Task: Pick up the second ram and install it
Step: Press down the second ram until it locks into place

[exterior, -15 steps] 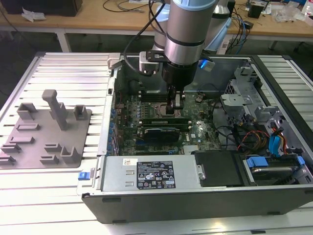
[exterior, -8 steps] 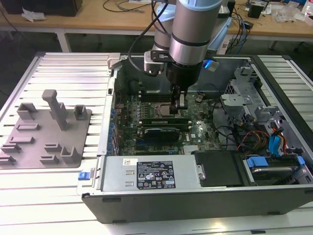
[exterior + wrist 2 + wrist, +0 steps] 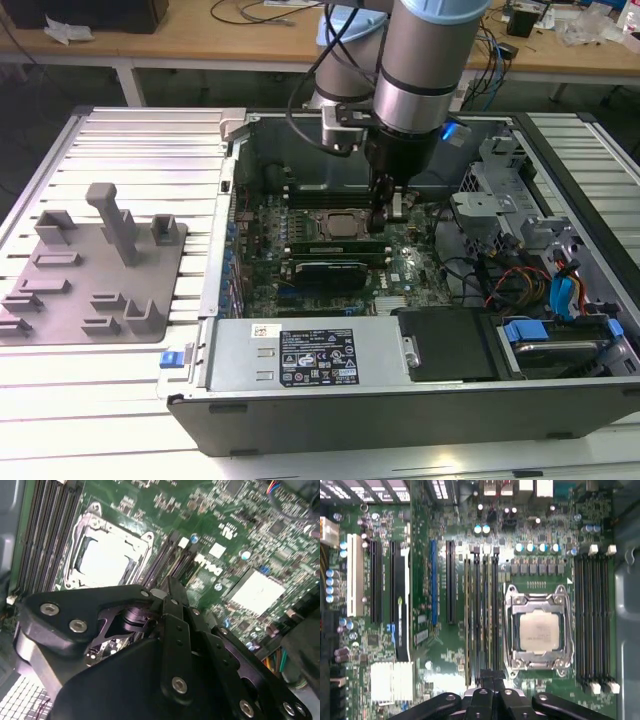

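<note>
Poised over motherboard point(image 3: 445, 660): gripper point(image 3: 490, 677), fingers pressed together at six o'clock, atop second ram point(image 3: 468, 615); light, rigid, fragile, best edge-held.

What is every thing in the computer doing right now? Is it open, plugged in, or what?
computer case: lying on its side, open on top.
processor: sitting in its socket, uncovered.
green ram stick: standing in a slot beside the processor.
far memory slots: no sticks in them.
hand: low over the slots next to the green ram stick.
</note>
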{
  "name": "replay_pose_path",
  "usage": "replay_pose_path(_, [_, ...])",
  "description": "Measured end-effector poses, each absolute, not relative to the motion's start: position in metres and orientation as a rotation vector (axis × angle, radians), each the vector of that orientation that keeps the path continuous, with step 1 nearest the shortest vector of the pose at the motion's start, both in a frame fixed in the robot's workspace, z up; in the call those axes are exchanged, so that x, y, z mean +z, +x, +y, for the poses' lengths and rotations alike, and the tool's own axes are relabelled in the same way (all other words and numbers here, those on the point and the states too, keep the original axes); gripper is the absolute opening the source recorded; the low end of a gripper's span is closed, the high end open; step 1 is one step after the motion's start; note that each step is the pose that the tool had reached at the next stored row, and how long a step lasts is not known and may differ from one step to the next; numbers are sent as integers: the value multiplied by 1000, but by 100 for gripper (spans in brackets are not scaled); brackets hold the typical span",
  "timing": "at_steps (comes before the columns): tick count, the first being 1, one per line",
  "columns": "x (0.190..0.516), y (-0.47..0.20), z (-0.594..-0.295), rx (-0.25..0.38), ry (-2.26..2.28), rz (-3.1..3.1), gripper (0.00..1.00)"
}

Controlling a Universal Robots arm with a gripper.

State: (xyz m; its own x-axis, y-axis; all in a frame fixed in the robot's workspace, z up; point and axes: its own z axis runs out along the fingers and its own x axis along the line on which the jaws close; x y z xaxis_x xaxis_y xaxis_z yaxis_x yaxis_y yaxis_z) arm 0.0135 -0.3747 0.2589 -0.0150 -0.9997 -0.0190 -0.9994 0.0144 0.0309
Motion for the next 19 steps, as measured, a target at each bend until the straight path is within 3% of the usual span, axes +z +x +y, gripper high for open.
replay_pose_path(19, [244,16,-375,-36,2208,-2240,8])
